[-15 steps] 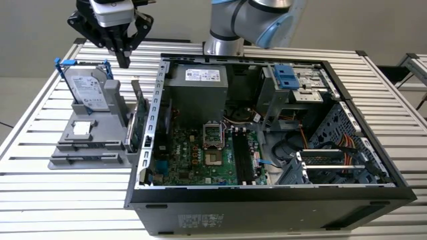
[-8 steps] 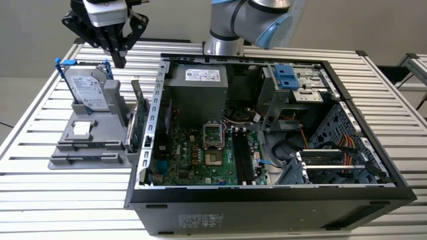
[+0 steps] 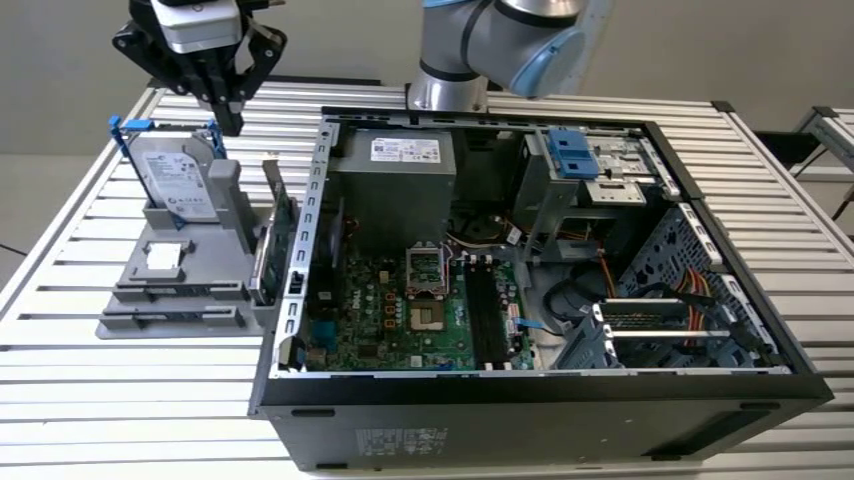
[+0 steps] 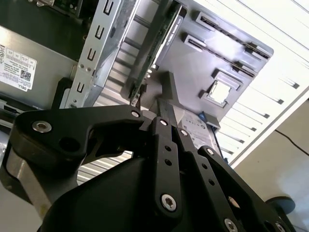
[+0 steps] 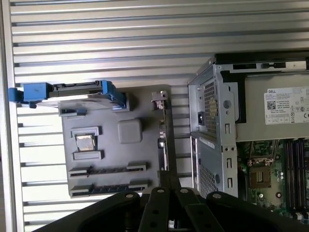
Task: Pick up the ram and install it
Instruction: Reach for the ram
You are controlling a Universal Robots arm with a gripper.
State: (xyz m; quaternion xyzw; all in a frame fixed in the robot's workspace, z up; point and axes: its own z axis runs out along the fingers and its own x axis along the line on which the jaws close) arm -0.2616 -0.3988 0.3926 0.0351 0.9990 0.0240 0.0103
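Slatted table [image 3: 80, 230]: pincer [image 3: 230, 122] clenched, hovering nr HDD [image 3: 180, 175] on gray rack [image 3: 174, 300].

Open above the holder [image 3: 187, 292]; hard drive [image 3: 180, 175] and case wall [image 3: 316, 185] crowd its sides

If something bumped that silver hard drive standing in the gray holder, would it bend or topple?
The hard drive looks like a metal-cased slab, so probably stiff and heavy for its size. It stands on edge, held low down by the gray holder, so a sideways bump might rock it.
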